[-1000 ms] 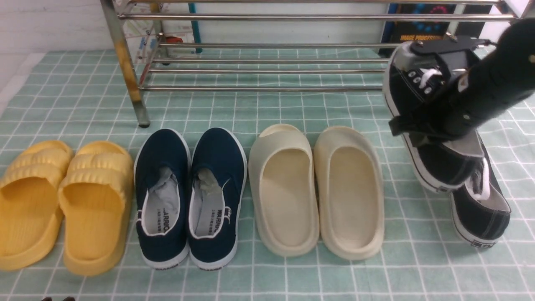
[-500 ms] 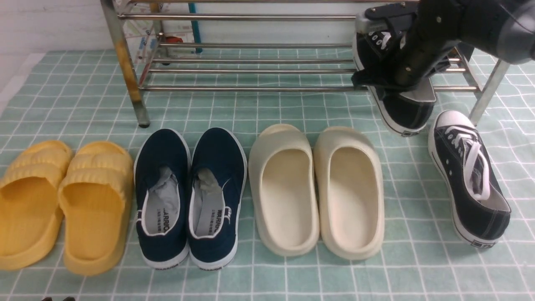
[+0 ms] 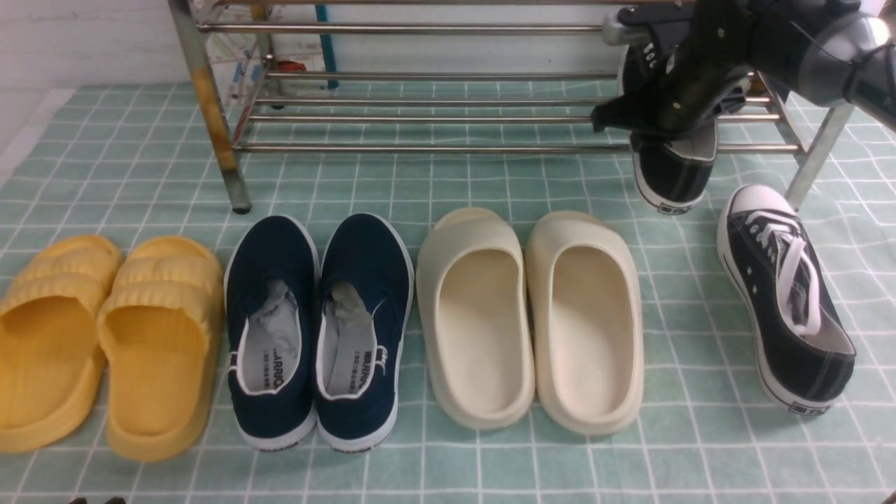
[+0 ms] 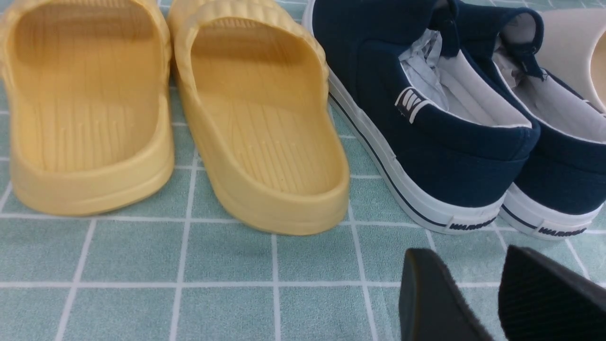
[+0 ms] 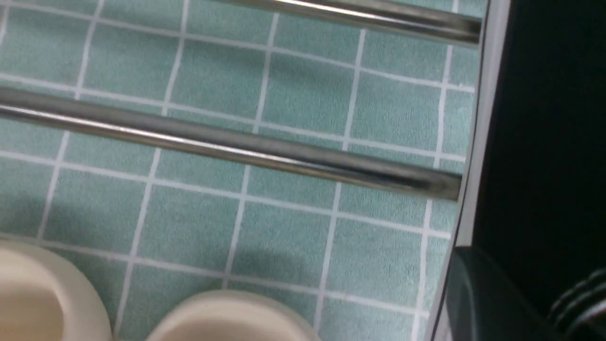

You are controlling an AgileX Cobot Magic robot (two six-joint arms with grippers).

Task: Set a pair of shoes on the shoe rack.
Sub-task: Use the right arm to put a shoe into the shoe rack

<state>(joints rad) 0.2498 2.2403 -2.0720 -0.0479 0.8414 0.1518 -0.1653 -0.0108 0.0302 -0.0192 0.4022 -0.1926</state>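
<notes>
Sneaker (image 3: 668, 175) gripped by R hand (image 3: 682, 105), tilted over shoe rack (image 3: 420, 148) lower bars, heel hanging off front; 2nd sneaker (image 3: 787, 294) on mat (image 3: 392, 182) nearby. L hand (image 4: 466, 265) fingers apart, empty.

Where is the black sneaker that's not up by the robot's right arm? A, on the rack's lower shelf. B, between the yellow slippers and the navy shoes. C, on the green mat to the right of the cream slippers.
C: the free black sneaker lies on the green mat, right of the cream slippers, near the shoe rack and its right leg.
</notes>
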